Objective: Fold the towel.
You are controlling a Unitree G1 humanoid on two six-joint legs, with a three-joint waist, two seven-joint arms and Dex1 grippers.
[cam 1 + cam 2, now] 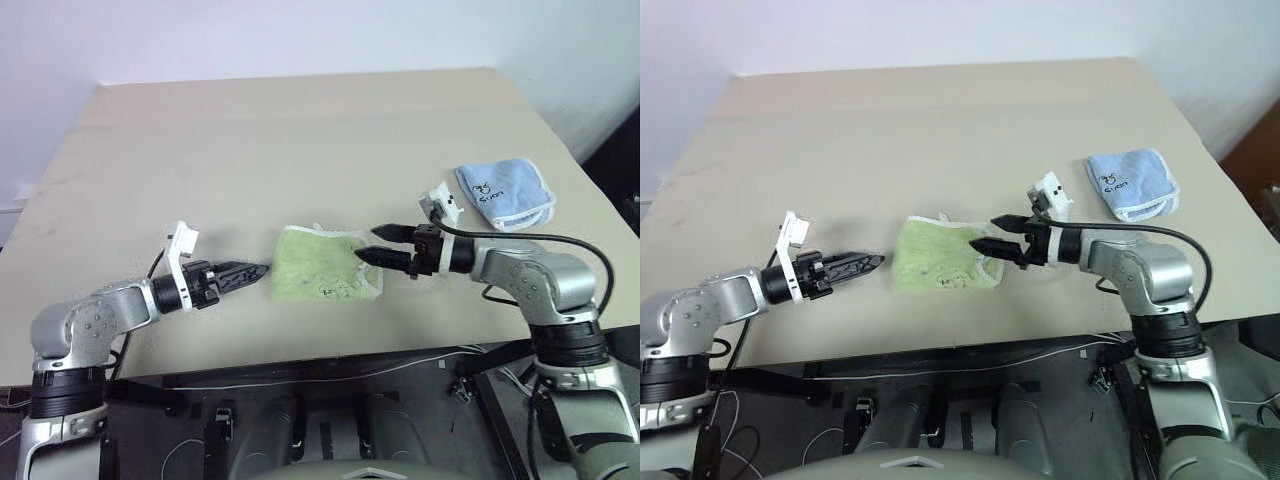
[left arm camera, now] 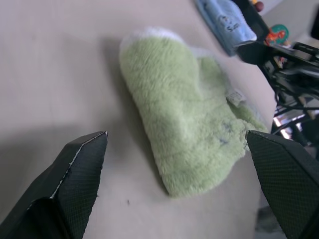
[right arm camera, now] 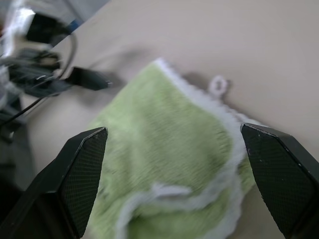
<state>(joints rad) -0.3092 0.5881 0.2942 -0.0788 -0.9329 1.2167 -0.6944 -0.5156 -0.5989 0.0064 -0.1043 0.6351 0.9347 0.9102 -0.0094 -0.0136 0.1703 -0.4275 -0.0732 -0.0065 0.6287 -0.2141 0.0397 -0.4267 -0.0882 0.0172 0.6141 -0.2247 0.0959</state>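
Nearby, on the far right of the tan table (image 1: 300,130), a smaller light blue cloth (image 1: 505,193) lies folded, a dark scribbled mark on its top, well apart from the work at the front edge. Nothing stands between the two arms and the towel (image 1: 325,264), which rests folded into a compact, roughly square bundle near the table's front, its white stitched edging showing along one side and a small white loop tag poking out partway along the back edge. A faint dark print marks its upper face. The left gripper (image 1: 256,271) hovers just beside the towel on one side, its black fingers spread wide in the wrist view and clear of the cloth. The right gripper (image 1: 378,245) hangs just above the towel's opposite edge, its two fingers likewise parted with nothing between them. Black cables trail from the right arm over the table's front lip.
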